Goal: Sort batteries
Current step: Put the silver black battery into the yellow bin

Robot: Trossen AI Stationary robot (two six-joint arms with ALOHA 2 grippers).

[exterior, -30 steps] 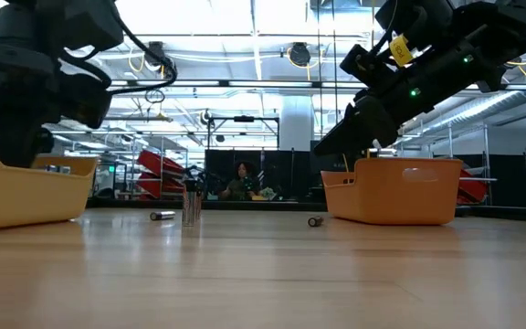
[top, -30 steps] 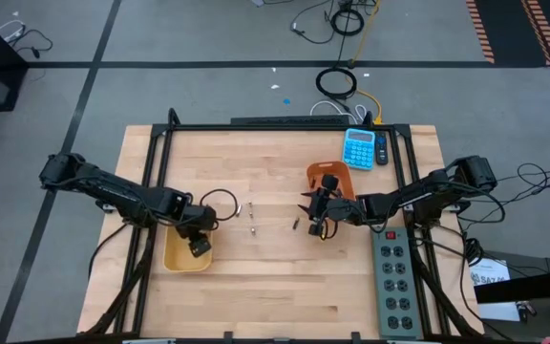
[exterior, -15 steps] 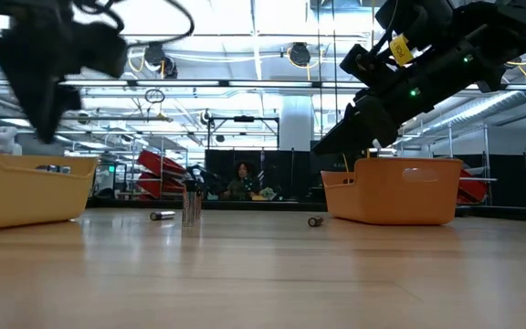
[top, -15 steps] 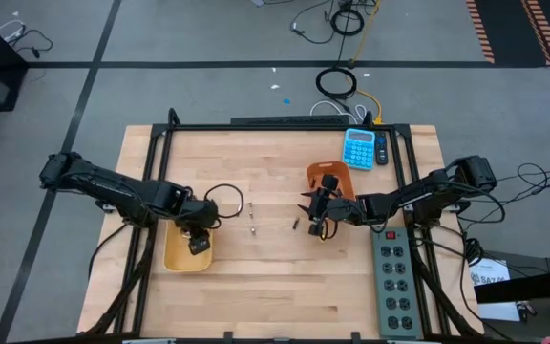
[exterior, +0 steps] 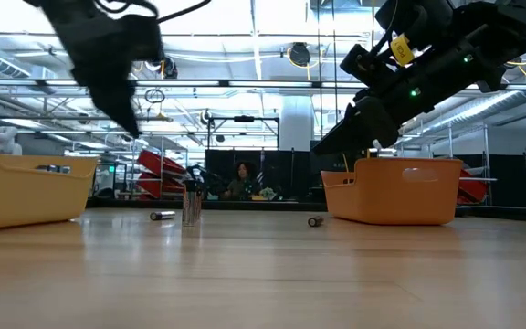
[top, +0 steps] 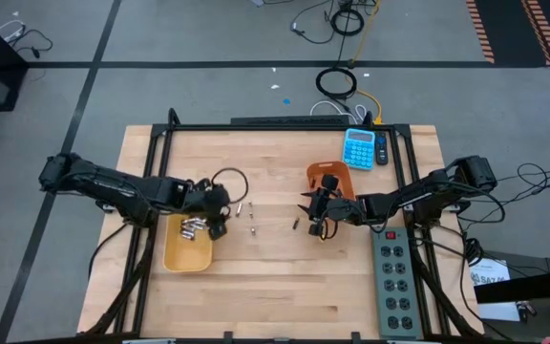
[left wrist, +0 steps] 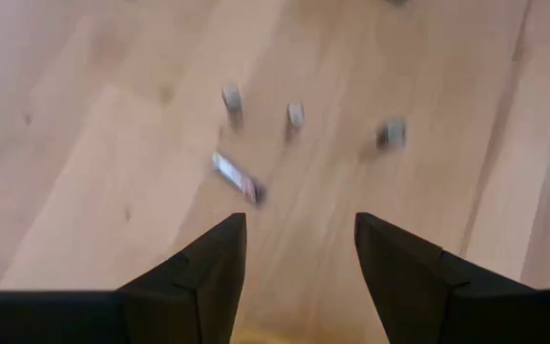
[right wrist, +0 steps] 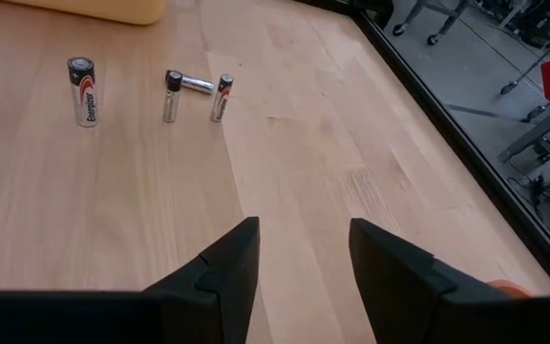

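While both pincers gape empty, left pincer point(top: 220, 212) overhangs yellow bin's point(top: 175, 256) rim.

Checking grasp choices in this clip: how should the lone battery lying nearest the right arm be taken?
The battery lies flat and apart from the other three, with bare table around it. Grip mid-body, coming from above with fingers on opposite sides of the cylinder. The right tool, open and empty, seems best placed.
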